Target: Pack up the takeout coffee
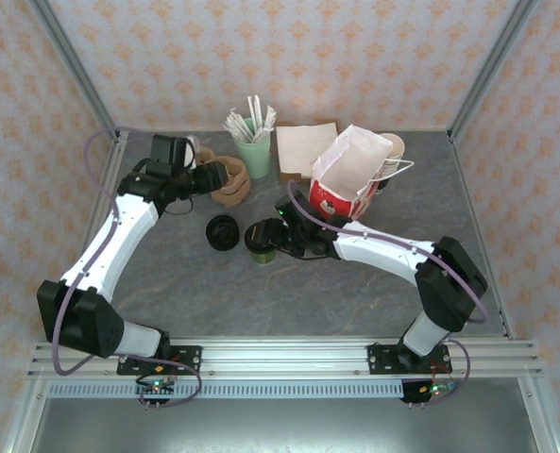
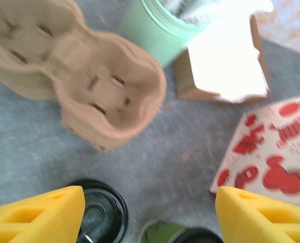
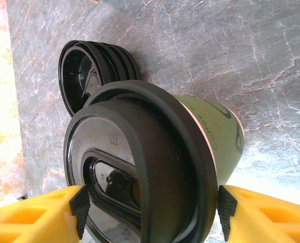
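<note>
The takeout coffee (image 1: 260, 242), a dark green cup with a black lid (image 3: 139, 167), stands mid-table, and its rim peeks in at the bottom of the left wrist view (image 2: 162, 234). My right gripper (image 1: 276, 236) is part open around it (image 3: 150, 210), a black pad at each side of the lid. The red-and-white paper bag (image 1: 353, 177) stands open just behind and to the right (image 2: 271, 152). My left gripper (image 1: 218, 177) hovers open (image 2: 150, 212) near the cardboard carrier, holding nothing.
A pile of black lids (image 1: 222, 232) (image 3: 89, 66) lies just left of the cup. A brown pulp cup carrier (image 1: 229, 185) (image 2: 89, 86), a mint cup of sticks (image 1: 253, 151), napkins (image 1: 304, 151) and cream-rimmed cups (image 1: 393, 146) line the back.
</note>
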Motion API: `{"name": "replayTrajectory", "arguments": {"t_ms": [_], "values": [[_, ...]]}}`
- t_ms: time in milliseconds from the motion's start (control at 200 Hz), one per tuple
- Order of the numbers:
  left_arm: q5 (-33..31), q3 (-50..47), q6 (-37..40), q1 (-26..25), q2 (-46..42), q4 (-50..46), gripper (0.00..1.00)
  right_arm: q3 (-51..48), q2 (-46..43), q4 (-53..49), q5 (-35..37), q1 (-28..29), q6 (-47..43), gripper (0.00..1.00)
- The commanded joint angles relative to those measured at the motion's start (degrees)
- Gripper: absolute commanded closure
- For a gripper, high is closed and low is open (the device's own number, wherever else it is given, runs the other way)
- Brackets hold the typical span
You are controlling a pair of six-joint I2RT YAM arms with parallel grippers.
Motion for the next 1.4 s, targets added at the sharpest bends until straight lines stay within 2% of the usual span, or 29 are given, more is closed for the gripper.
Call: {"name": "replayTrajectory", "arguments": {"t_ms": [0,310,430,520,866,971,1166,1271,1396], "values": [[-7.78,3.39,1.29,1.72,3.6,-1.55,0.3,1.83,1.07,1.15,-0.27,0.57,-0.36,0.3],[-4.12,2.2,-6.57,9.29,10.5,8.64,0.3,2.83,-2.11,-4.92,3.14,0.57,-2.79,0.27],[-5.34,0.02,-11.66,11.16,11.91,13.59,0.32,3.72,-3.56,-7.9,4.7,0.57,-3.83,0.26],[-7.13,-0.27,-14.41,11.59,13.43,15.23,0.32,4.08,-4.66,-9.84,6.02,0.57,-4.53,0.26],[-5.9,-0.98,-24.4,13.61,20.59,23.41,0.42,5.73,-10.33,-14.97,8.23,0.58,-5.94,0.26],[-5.49,-0.05,-25.61,13.63,22.36,24.52,0.47,6.03,-12.17,-15.5,8.2,0.57,-5.92,0.26],[-4.83,0.27,-27.76,13.72,24.66,26.56,0.52,6.67,-14.58,-16.32,8.15,0.57,-5.86,0.27],[-4.27,0.44,-28.15,13.78,25.31,26.99,0.6,7.34,-15.06,-16.99,8.3,0.57,-6.2,0.27],[-4.6,0.44,-27.58,13.74,24.75,26.28,0.59,7.85,-15.01,-17.48,8.45,0.56,-6.61,0.27]]}}
